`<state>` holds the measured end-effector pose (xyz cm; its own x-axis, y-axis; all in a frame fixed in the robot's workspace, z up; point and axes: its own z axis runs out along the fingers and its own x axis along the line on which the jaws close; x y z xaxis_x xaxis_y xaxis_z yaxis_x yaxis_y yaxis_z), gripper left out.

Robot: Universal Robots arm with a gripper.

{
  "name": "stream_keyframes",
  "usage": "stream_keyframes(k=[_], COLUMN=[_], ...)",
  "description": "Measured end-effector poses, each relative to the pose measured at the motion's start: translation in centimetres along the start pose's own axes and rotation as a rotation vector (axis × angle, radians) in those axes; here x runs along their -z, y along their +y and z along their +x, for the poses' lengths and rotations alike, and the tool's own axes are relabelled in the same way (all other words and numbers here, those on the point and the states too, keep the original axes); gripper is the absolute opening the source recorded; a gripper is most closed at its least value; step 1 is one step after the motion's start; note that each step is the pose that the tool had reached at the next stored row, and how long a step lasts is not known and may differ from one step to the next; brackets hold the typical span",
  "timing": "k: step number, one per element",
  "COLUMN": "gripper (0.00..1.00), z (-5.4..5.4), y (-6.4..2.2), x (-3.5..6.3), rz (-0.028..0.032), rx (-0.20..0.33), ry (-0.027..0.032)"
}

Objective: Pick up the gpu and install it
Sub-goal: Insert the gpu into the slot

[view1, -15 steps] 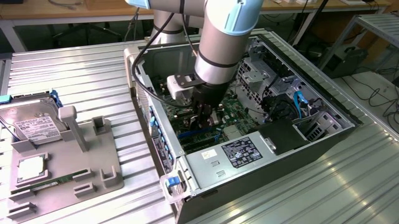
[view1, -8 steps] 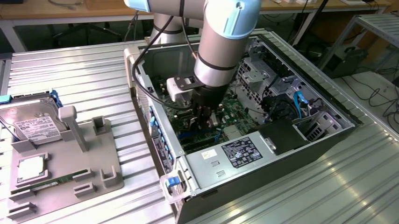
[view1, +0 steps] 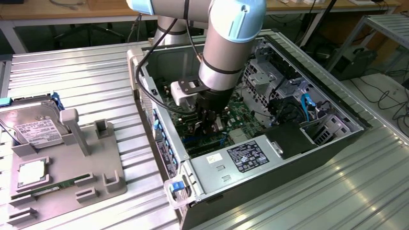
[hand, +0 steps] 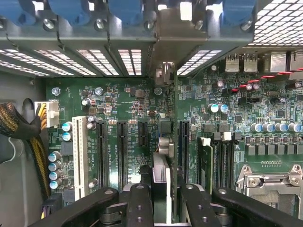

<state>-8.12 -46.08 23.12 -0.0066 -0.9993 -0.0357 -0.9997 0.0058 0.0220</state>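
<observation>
The gpu [hand: 161,177] shows edge-on in the wrist view, a thin card with a silver cooler edge standing upright over the green motherboard [hand: 118,101]. It stands between two black expansion slots [hand: 122,151]. Its metal end bracket [hand: 164,73] reaches the rear slot opening of the case. My gripper [hand: 163,208] is shut on the card, one black finger [hand: 139,203] on each side. In the exterior view the gripper [view1: 211,125] is deep inside the open PC case [view1: 332,143], low over the board. Whether the card sits fully in its slot is hidden.
A power supply [view1: 243,158] and drive cage [view1: 281,91] crowd the case interior, and a cable bundle [hand: 19,127] runs beside the board. On the exterior view's left, a grey fixture [view1: 96,163] holds a silver hard drive [view1: 35,122] and a memory stick [view1: 61,186].
</observation>
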Motion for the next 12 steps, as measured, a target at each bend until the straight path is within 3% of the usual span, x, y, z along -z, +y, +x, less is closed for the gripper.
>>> stream_keyframes(k=[4, 8, 12], gripper=[0.28, 0.28, 0.28], z=[0.00, 0.04, 0.03], y=[0.00, 0.04, 0.04], x=[-0.11, -0.92, -0.94], rz=[0.0000, 0.0000, 0.0000], rx=[0.000, 0.000, 0.000], ry=[0.0001, 0.0001, 0.0000])
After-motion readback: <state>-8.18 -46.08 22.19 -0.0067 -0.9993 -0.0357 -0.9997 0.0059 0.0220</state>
